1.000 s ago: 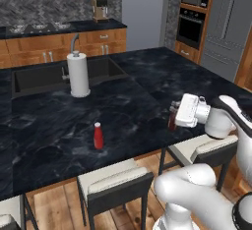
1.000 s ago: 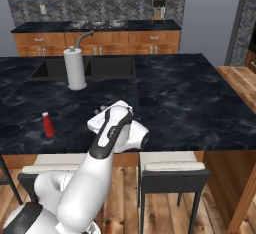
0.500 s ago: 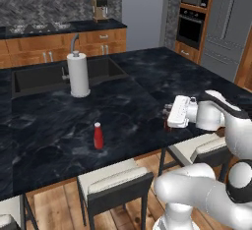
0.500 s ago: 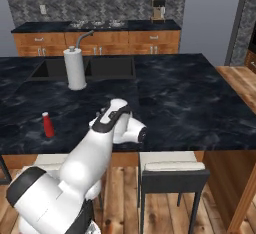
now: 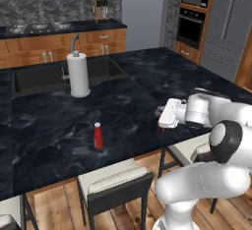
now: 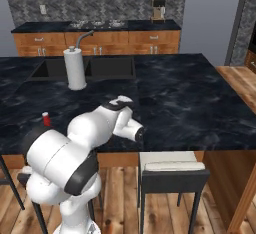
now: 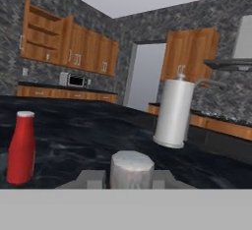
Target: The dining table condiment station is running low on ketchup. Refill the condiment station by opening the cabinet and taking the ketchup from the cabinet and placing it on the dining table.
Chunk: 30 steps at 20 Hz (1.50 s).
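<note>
We see the table (image 5: 147, 84), black marble: red bottle (image 5: 98, 135) left of the claw (image 5: 162, 118), paper towel roll (image 5: 78, 74) beyond it.

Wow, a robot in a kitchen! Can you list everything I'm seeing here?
dining table: one, black marble, centre.
sink: one, dark, set into table.
paper towel roll: one, white, beside sink.
red bottle: one, white cap, near table edge.
ketchup: one, cap seen close up, at the gripper.
stools: pale cushions, along the table.
coffee machine: one, back counter.
gripper: one, white, shut on ketchup over the table edge.
</note>
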{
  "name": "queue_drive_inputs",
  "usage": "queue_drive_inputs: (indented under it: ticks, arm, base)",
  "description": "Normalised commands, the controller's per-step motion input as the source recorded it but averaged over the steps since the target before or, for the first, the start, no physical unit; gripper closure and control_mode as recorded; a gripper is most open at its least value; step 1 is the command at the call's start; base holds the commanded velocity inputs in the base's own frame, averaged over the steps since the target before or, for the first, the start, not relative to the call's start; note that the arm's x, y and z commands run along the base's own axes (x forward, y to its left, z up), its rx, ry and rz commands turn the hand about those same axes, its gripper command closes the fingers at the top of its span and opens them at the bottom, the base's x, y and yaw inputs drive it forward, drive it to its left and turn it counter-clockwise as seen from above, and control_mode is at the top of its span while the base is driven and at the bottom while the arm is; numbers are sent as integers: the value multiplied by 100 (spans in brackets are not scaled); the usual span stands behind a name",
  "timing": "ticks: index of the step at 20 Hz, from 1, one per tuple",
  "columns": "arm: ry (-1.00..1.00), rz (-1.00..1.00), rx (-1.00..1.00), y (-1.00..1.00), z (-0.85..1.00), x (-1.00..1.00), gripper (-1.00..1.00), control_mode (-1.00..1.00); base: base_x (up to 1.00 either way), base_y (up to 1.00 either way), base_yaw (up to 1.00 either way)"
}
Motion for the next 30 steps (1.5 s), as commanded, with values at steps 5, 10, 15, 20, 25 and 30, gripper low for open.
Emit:
queue_drive_inputs:
  ticks: [5,10,15,20,25,30]
  arm:
    - [0,0,0,0,-41,46,100,-100]
    - [0,0,1,0,-29,30,100,-100]
    - [0,3,1,0,-30,22,100,-100]
    - [0,0,-1,6,-37,2,100,-100]
    - [0,0,-3,36,-14,-9,-100,-100]
    - [1,0,-1,13,0,-9,-100,-100]
  base:
    - [0,0,0]
    - [0,0,0]
    - [0,0,0]
    - [0,0,0]
    - [0,0,0]
    - [0,0,0]
